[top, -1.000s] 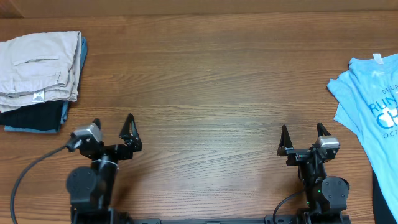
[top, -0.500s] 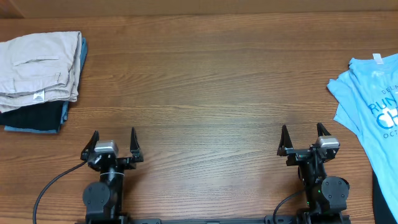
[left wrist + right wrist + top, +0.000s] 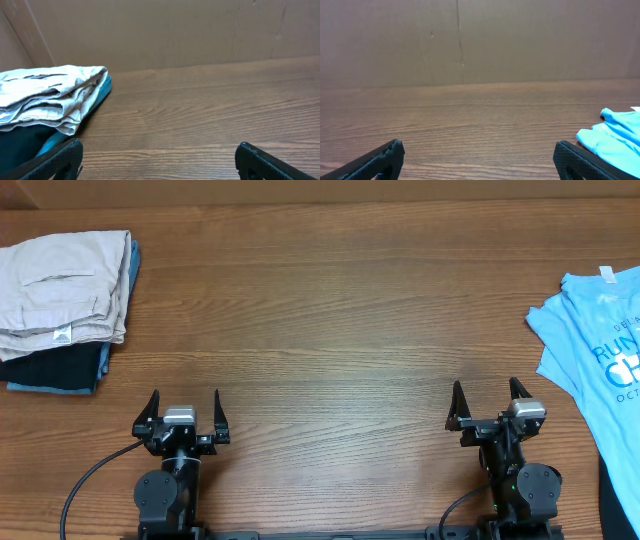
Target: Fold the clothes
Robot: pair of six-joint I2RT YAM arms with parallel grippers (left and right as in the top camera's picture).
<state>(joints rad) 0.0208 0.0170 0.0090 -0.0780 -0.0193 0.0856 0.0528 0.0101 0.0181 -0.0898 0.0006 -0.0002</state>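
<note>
Neatly folded shorts (image 3: pixel 60 285), long axis left-right

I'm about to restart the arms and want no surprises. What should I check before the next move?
1. Left gripper open, holding nothing: ok.
2. Right gripper open, holding nothing: ok.
3. Khaki shorts in view, far left of the table: ok.
4. Shorts lying alone: not ok, they sit on a dark garment.
5. Blue T-shirt apart from the shorts: ok, far right.
6. Shorts folded evenly: cannot tell.
</note>
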